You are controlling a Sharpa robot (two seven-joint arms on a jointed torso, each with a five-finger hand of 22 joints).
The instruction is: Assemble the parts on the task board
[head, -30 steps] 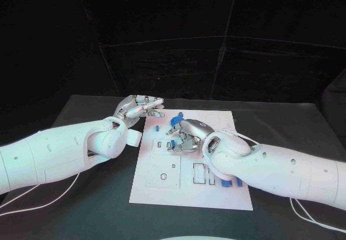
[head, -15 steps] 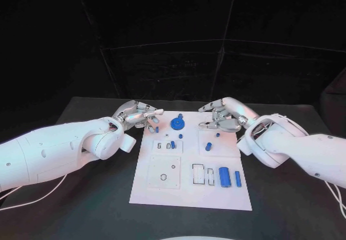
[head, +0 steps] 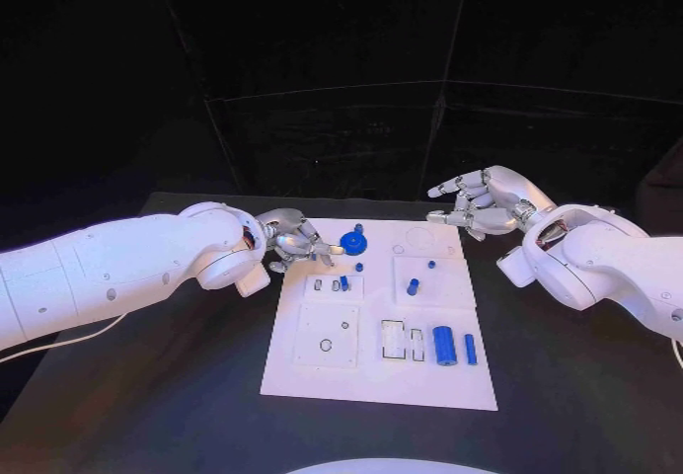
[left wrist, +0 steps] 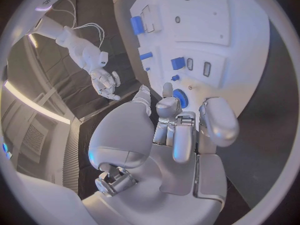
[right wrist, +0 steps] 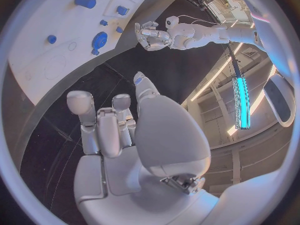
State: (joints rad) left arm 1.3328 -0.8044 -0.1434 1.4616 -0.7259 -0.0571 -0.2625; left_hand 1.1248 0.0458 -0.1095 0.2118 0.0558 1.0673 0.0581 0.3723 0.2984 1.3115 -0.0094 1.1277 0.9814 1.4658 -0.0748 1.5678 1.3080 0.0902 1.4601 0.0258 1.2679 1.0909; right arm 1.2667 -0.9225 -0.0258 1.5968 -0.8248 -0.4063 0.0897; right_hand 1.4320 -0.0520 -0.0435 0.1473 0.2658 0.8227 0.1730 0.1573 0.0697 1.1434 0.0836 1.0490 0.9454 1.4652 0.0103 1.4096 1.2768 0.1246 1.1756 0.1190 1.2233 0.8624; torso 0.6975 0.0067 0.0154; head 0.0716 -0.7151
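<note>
The white task board [head: 373,370] lies in the middle of the black table. A blue gear [head: 353,240] stands near its far edge, with small blue pegs [head: 413,287] in front of it in the board's middle. A blue cylinder [head: 444,345] and a blue bar [head: 470,348] lie near the right edge. My left hand [head: 299,242] hovers at the board's far left edge, fingers loosely bent and holding nothing, one fingertip close to the blue gear [left wrist: 180,97]. My right hand [head: 484,202] hangs beyond the board's far right corner, fingers apart and empty.
Black table [head: 157,395] surrounds the board on all sides. In the left wrist view the board [left wrist: 219,20] carries several blue pieces [left wrist: 137,25]. The right wrist view shows the board [right wrist: 44,60] with the gear [right wrist: 100,38] and my left hand [right wrist: 150,35] beside it.
My right hand has lifted off the board's middle and drawn back past the far right corner. My left hand has come down and right to the board's edge, next to the gear.
</note>
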